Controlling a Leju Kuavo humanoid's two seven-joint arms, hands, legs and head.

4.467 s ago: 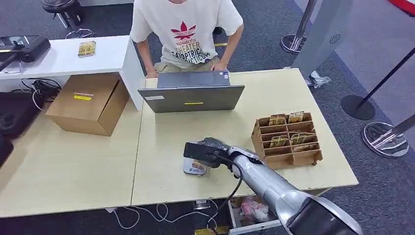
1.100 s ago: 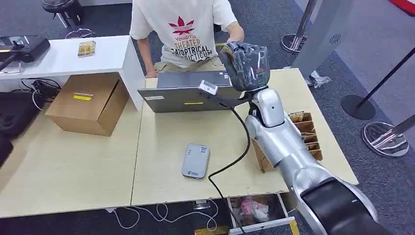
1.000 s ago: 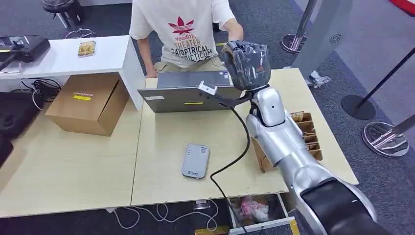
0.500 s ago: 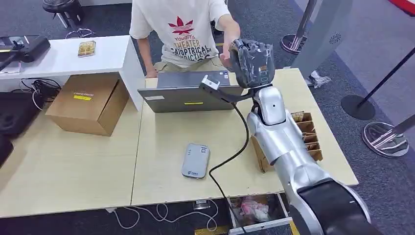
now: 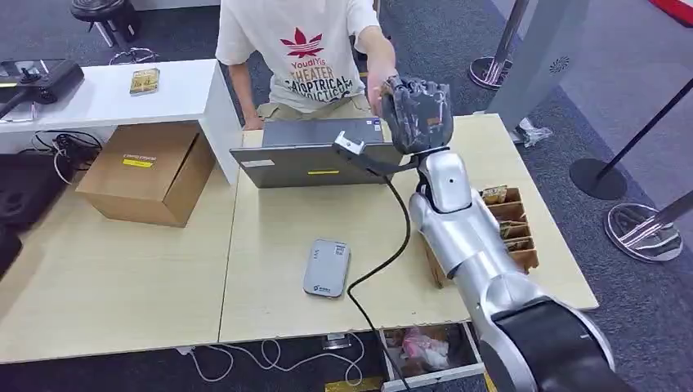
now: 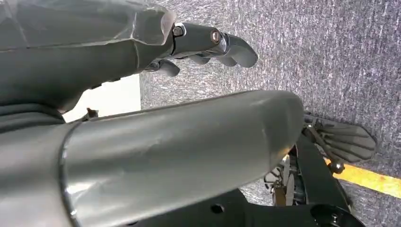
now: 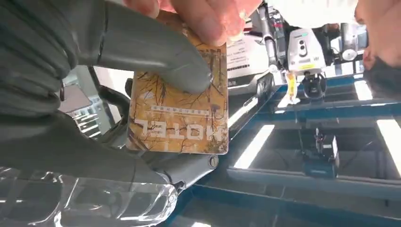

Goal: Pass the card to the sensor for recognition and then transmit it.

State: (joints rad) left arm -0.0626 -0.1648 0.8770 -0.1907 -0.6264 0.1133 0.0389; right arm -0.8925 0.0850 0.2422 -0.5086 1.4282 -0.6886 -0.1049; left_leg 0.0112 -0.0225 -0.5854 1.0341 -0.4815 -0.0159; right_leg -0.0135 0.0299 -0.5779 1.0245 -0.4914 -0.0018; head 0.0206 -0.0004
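Observation:
My right hand (image 5: 417,114) is raised above the far edge of the table, beyond the laptop (image 5: 319,159). In the right wrist view it pinches an orange hotel card (image 7: 179,118) between thumb and fingers (image 7: 156,52). A person's fingers (image 7: 208,19) grip the card's outer edge, so the card is held from both sides. The person's arm (image 5: 377,69) reaches to my hand from behind the table. The grey card sensor (image 5: 327,268) lies flat on the table near the front edge, with nothing on it. My left hand (image 6: 118,52) hangs over the carpet, empty, fingers loosely extended.
A wooden rack (image 5: 511,233) with several cards stands at the table's right, partly behind my forearm. A cardboard box (image 5: 147,171) sits on the left table. A black cable (image 5: 392,245) runs from my wrist over the table's front edge. Barrier posts (image 5: 596,175) stand at right.
My right hand rose from the sensor to the far side with the card. In the last half second the person's arm reached down and took hold of the card.

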